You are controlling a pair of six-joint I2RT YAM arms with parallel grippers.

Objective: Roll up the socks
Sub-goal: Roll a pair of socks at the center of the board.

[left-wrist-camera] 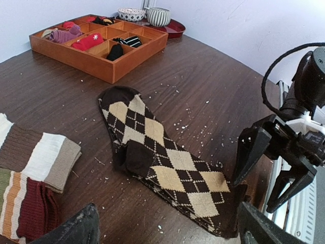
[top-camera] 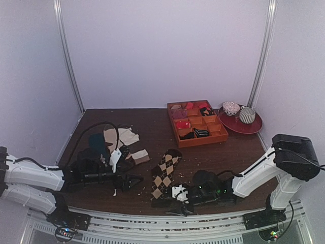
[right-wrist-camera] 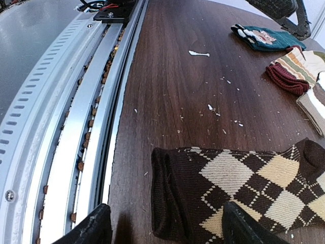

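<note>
The argyle socks (top-camera: pixel 165 172) lie flat and stacked on the table, dark toe end far, dark cuff end near. In the left wrist view the socks (left-wrist-camera: pixel 162 157) stretch diagonally ahead of my open, empty left gripper (left-wrist-camera: pixel 167 235), which sits just left of them (top-camera: pixel 134 181). My right gripper (top-camera: pixel 168 198) is open at the socks' near end; it also shows in the left wrist view (left-wrist-camera: pixel 270 175). In the right wrist view the dark cuff (right-wrist-camera: pixel 177 195) lies between the spread fingers of the right gripper (right-wrist-camera: pixel 167 230), not gripped.
Brown-and-cream striped socks (left-wrist-camera: pixel 35 168) and a dark teal sock (right-wrist-camera: pixel 269 38) lie left of the argyle pair. An orange divided tray (top-camera: pixel 221 136) of rolled socks and a red plate (top-camera: pixel 254 127) with bowls stand at the back right. A metal rail (right-wrist-camera: pixel 76 101) runs along the near edge.
</note>
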